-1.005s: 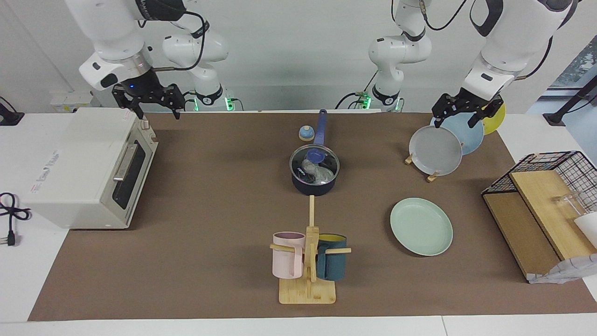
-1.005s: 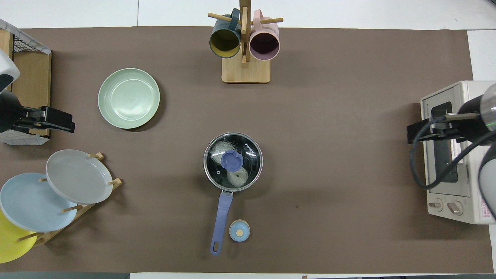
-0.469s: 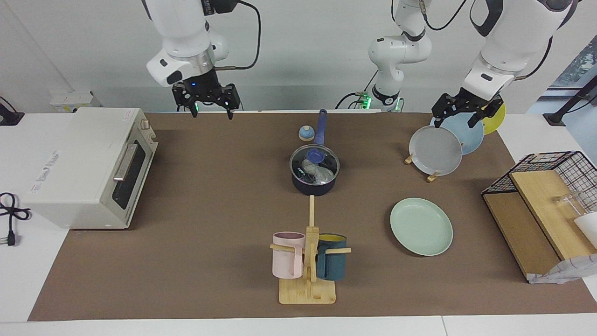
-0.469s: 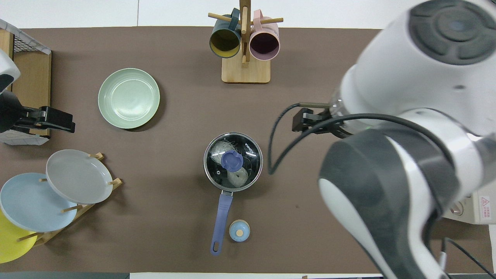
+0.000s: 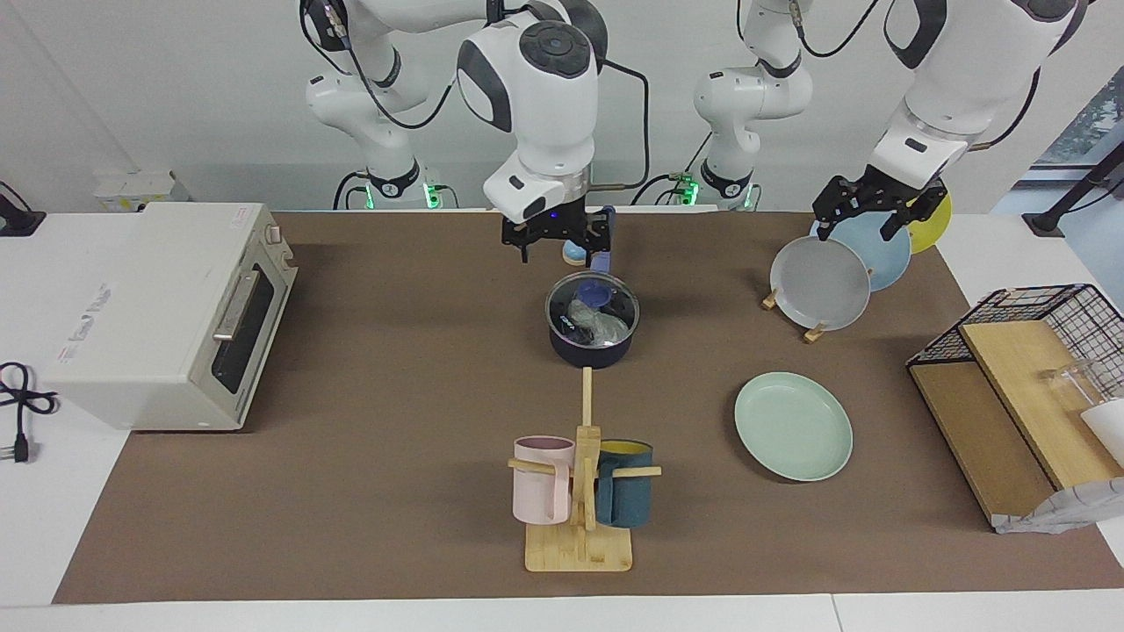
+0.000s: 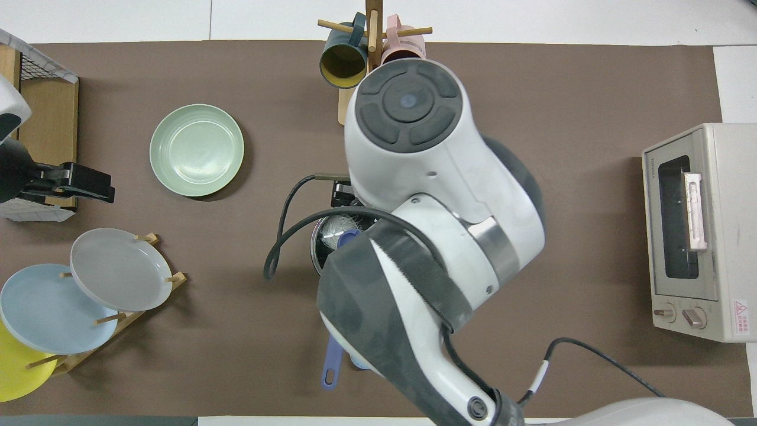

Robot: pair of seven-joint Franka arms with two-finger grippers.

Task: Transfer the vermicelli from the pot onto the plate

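Observation:
The navy pot (image 5: 590, 344) stands mid-table under a glass lid with a blue knob (image 5: 594, 292). Its long blue handle (image 5: 602, 235) points toward the robots. Whitish vermicelli (image 5: 590, 319) shows through the lid. My right gripper (image 5: 565, 249) hangs open and empty over the pot's far side, well above the pot's rim. In the overhead view the right arm covers most of the pot (image 6: 318, 251). The mint-green plate (image 5: 793, 426) lies bare toward the left arm's end, farther from the robots than the pot; it also shows in the overhead view (image 6: 196, 149). My left gripper (image 5: 861, 224) waits open high over the table beside the plate rack.
A mug tree (image 5: 580, 491) with a pink and a teal mug stands farther out than the pot. A rack holds a grey plate (image 5: 821, 283), a light blue one and a yellow one. A toaster oven (image 5: 167, 316) is at the right arm's end, a wire basket (image 5: 1019, 351) at the left arm's end.
My right arm has swung from above the toaster oven across the table to above the pot's far side. The left arm, pot, lid and plate have not moved.

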